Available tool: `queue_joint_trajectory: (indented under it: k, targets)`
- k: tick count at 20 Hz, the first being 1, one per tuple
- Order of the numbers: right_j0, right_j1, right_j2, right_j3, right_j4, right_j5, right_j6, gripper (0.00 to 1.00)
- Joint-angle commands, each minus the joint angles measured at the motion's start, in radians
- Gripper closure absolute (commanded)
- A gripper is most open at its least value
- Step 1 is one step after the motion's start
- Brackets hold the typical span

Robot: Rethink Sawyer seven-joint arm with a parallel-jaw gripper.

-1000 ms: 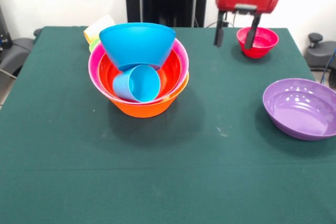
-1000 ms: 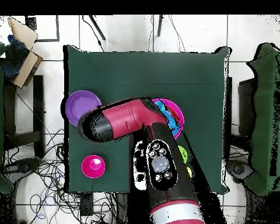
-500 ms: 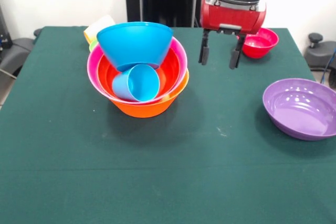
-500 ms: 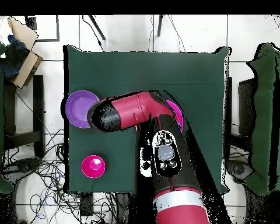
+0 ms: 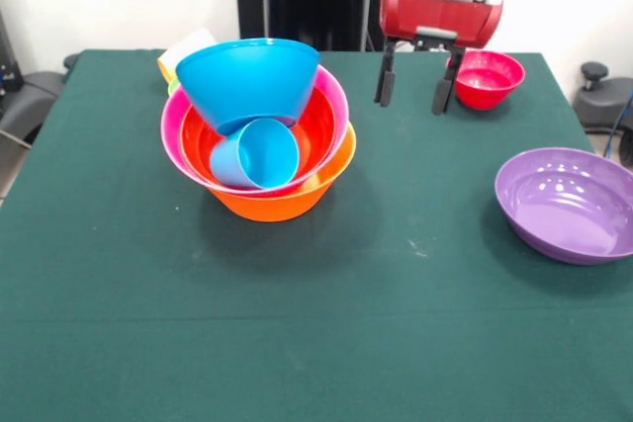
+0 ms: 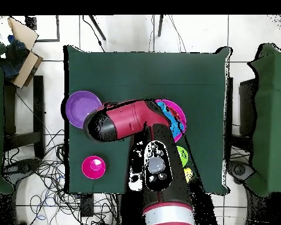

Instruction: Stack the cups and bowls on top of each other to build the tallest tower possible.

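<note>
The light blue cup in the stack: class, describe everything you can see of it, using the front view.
The light blue cup is a glossy plastic tumbler with tapering sides. It lies tipped on its side, its open mouth turned toward the camera, inside the red-orange bowl. The larger blue bowl sits tilted just above it and appears to rest against it. Its base is hidden. The claw hangs apart from it.

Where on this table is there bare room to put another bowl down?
The whole near half of the table is bare, as is the strip between the tower and the purple bowl. The far edge is crowded: gripper, magenta bowl.
</note>
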Motion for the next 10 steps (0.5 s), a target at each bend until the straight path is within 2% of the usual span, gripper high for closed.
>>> queue_joint_trajectory:
  k: [1,5,10]
  targets:
    - [0.044,-0.001,-0.074,0.186,-0.075,-0.208,0.155,0.0]
    - [0.065,0.021,-0.115,0.211,-0.069,-0.285,0.146,0.0]
    - [0.09,0.05,-0.151,0.207,-0.04,-0.326,0.125,0.0]
